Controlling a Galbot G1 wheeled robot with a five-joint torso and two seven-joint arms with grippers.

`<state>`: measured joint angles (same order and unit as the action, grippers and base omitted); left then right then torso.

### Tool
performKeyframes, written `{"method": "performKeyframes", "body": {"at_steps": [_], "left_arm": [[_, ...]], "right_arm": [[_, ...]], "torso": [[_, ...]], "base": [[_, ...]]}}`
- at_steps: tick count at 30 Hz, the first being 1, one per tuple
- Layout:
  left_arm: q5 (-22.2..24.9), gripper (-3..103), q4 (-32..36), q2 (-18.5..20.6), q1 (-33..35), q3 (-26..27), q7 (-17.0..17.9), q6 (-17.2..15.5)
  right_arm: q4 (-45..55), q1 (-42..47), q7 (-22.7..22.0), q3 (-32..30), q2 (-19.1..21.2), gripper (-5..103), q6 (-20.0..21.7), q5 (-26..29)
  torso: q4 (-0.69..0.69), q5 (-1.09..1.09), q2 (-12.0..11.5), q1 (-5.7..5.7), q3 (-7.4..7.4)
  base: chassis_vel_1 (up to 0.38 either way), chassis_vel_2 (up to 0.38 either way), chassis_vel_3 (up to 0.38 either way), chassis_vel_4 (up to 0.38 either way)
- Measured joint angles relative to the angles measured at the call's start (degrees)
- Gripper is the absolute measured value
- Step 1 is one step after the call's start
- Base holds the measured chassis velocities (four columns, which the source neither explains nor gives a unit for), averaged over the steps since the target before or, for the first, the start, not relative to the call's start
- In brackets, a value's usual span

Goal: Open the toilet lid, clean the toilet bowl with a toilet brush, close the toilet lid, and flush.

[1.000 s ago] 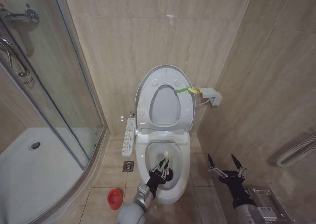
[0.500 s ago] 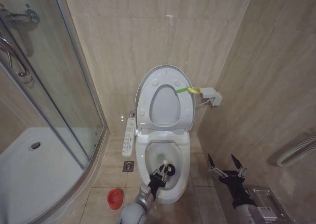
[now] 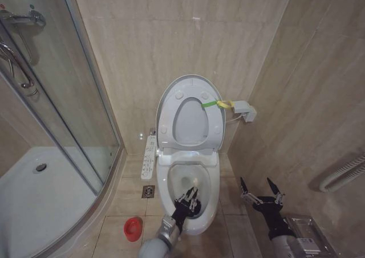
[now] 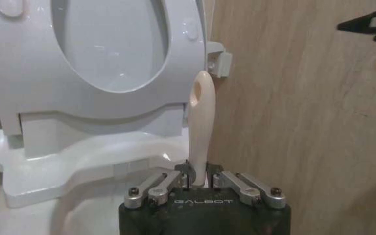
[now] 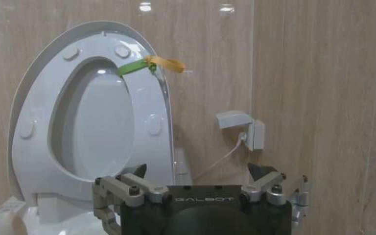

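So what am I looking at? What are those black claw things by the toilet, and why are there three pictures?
Those claws are the two hands of a robot, called grippers. One picture comes from a camera on the robot's head, looking down at a bathroom. The other two come from small cameras on its wrists. The left gripper reaches into the toilet bowl and its fingers are shut on the toilet brush, whose pale handle sticks up in the left wrist view. The right gripper waits beside the bowl with its fingers open, holding nothing. The toilet lid stands up against the wall, with a yellow-green strap on its edge. On the floor sits a red cup, and a glass shower stands on the robot's left.
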<state>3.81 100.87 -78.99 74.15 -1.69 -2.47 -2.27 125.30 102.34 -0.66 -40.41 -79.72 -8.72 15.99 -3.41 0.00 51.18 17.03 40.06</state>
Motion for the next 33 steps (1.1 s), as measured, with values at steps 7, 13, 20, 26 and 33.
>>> {"method": "performKeyframes", "body": {"at_steps": [7, 13, 20, 26, 33], "left_arm": [[0.30, 18, -2.14, -0.90, -0.58, -0.24, -0.07, -0.86], [1.53, 18, -4.30, -1.08, -1.87, -0.46, -0.11, -1.33], [1.67, 18, -4.79, -1.00, -2.21, -0.27, -0.11, -1.29], [0.35, 18, -0.20, -0.29, -0.79, 0.49, -0.09, -1.23], [0.72, 18, 1.83, -0.18, 0.65, 0.74, -0.10, -1.44]], "right_arm": [[0.00, 0.00, 0.00, 0.00, 0.00, 100, 0.00, 0.00], [0.00, 0.00, 0.00, 0.00, 0.00, 100, 0.00, 0.00], [0.00, 0.00, 0.00, 0.00, 0.00, 100, 0.00, 0.00], [0.00, 0.00, 0.00, 0.00, 0.00, 100, 0.00, 0.00], [0.00, 0.00, 0.00, 0.00, 0.00, 100, 0.00, 0.00]], "torso": [[0.00, 0.04, 0.00, 0.00, 0.00], [0.00, -0.05, 0.00, 0.00, 0.00], [0.00, -0.02, 0.00, 0.00, 0.00], [-0.01, 0.00, 0.00, 0.00, 0.00], [0.00, 0.00, 0.00, 0.00, 0.00]], "base": [[0.000, 0.000, 0.000, 0.000], [0.000, 0.000, 0.000, 0.000], [0.000, 0.000, 0.000, 0.000], [0.000, 0.000, 0.000, 0.000], [0.000, 0.000, 0.000, 0.000]]}}
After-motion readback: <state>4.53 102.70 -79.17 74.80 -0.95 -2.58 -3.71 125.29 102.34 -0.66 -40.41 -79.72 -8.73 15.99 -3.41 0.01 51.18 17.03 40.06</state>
